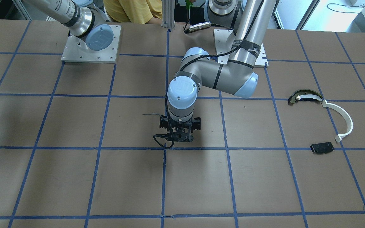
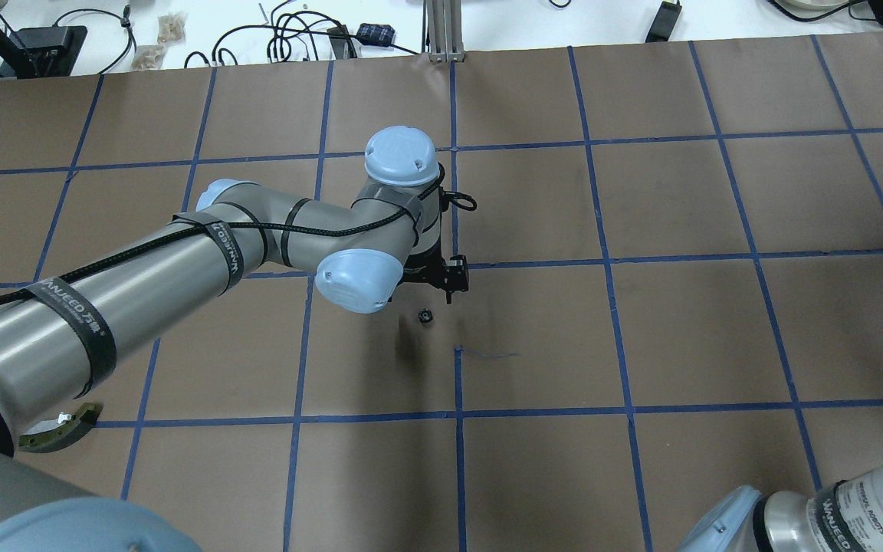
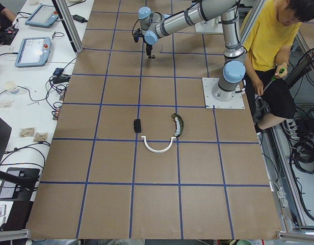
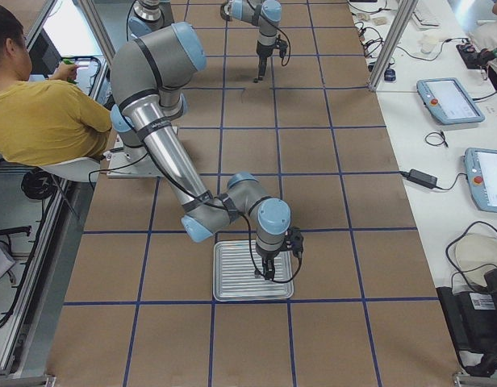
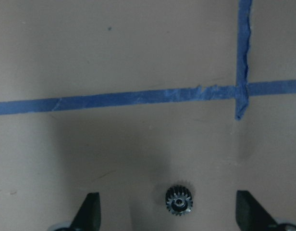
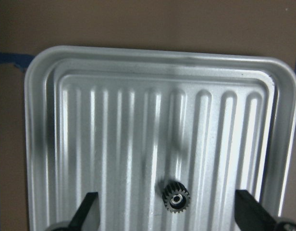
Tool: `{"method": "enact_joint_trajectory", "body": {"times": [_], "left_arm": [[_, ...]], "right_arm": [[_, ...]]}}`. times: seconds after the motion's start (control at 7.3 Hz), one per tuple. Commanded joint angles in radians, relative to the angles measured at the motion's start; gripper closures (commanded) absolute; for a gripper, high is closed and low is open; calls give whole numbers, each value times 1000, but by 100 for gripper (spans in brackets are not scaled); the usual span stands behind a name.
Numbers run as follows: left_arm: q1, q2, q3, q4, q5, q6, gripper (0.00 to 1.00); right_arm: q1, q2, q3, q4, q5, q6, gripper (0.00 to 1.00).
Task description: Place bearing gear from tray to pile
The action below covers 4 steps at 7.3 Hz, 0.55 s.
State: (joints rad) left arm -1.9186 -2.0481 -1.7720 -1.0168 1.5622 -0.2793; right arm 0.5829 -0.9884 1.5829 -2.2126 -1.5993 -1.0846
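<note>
Currently my left gripper hangs with fingers spread directly above a bearing gear, which lies flat and untouched on the paper near the desk's middle. My right gripper is likewise spread, above a second bearing gear in the ribbed metal tray near the desk's right end. Judged step: pickup before the carry. The next move calls for lowering the left fingers astride the gear, pinching it, then travelling to the pile towards the left end.
</note>
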Motion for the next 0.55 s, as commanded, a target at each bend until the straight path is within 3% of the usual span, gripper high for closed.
{"method": "enact_joint_trajectory", "body": {"times": [0.0, 0.27, 0.41], "left_arm": [[-2, -17, -1, 0, 2, -3, 3], [-2, -18, -1, -5, 4, -1, 25], [-2, -18, -4, -8, 2, -1, 32]], "right_arm": [[-18, 25, 0, -2, 2, -27, 13], [-18, 33, 0, -2, -4, -38, 22], [-18, 36, 0, -1, -2, -29, 28]]}}
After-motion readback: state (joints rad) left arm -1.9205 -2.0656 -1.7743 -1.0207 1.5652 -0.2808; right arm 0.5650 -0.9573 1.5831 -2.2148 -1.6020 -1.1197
